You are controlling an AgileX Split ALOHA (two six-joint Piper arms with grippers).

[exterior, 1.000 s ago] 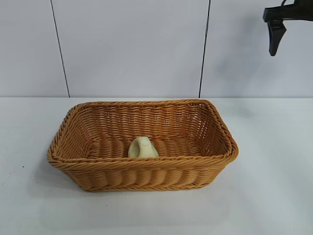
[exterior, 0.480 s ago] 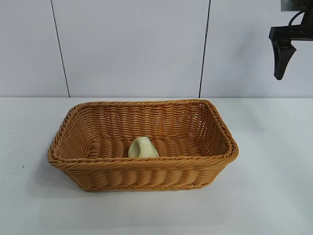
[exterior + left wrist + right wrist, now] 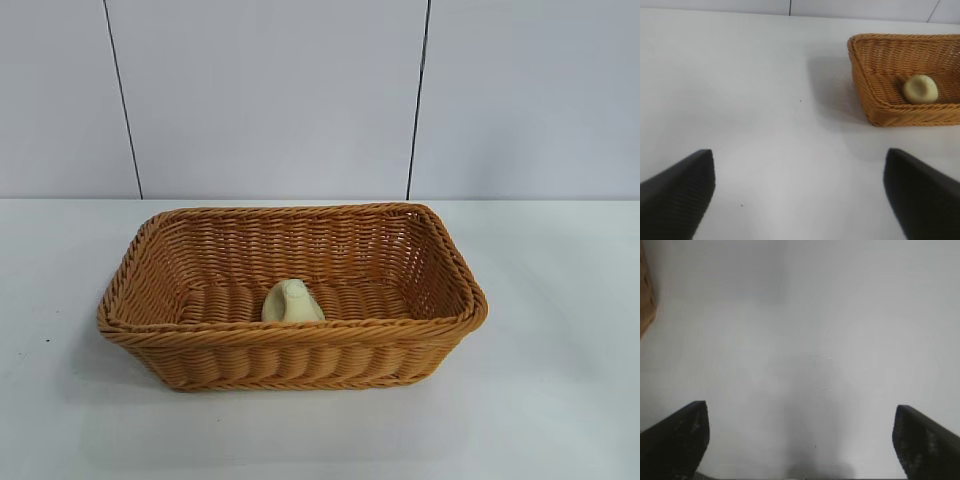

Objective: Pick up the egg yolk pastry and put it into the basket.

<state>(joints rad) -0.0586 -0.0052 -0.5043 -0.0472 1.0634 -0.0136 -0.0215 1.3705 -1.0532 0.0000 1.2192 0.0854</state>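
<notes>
wicker basket [image 3: 290, 355] holds egg yolk pastry [image 3: 292, 302] w/ pastry near its front wall. left gripper [image 3: 800, 195] & right gripper [image 3: 800, 440] (fingers spread wide, empty) sit outside basket over white table [image 3: 560, 400].

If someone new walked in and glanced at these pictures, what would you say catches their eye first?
First the orange-tan basket, standing alone in the middle of the white table. Next the pale egg yolk pastry lying inside it, on the woven floor close to the near wall. Neither arm appears in the exterior view; each wrist view shows its own gripper over bare table with jaws wide apart and empty, left gripper, right gripper.
</notes>
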